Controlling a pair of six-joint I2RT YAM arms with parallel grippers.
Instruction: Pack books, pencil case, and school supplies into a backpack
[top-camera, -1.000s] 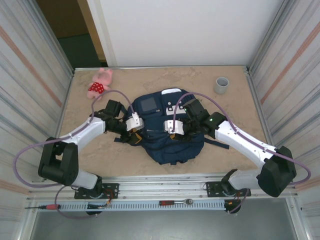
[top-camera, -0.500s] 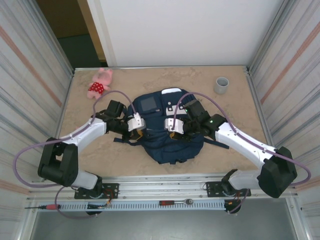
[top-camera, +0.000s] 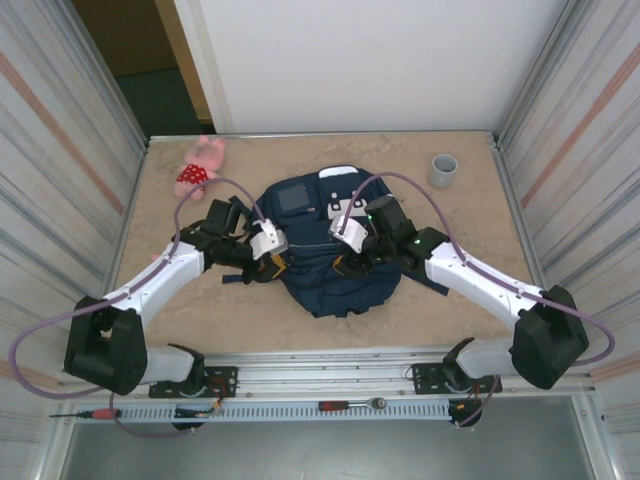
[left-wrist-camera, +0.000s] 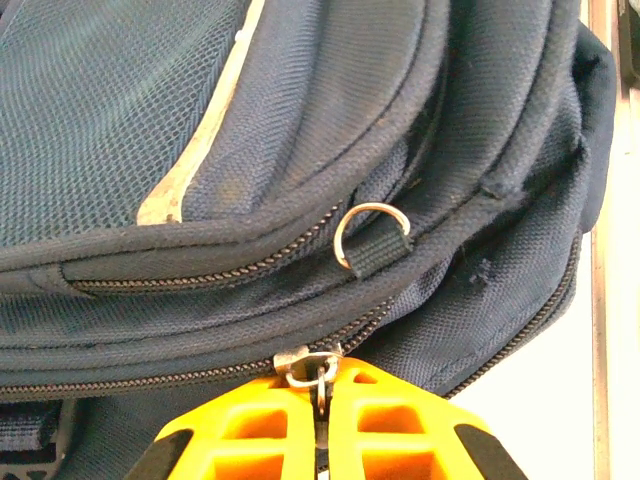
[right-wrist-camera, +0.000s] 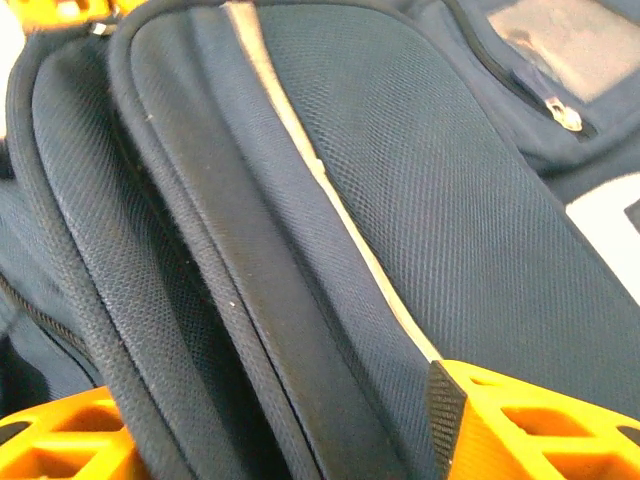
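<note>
Backpack (top-camera: 340, 288) about mid table (top-camera: 455, 215); toy (top-camera: 200, 165), cup (top-camera: 442, 170) behind.

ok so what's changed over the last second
The left end effector closed on the zipper pull of the backpack. The right end effector opened, with its fingers now apart astride the fabric, and moved a little farther from the arm bases. The backpack slid slightly away from the bases and to the left. The pink plush toy and the grey cup stayed put.
</note>
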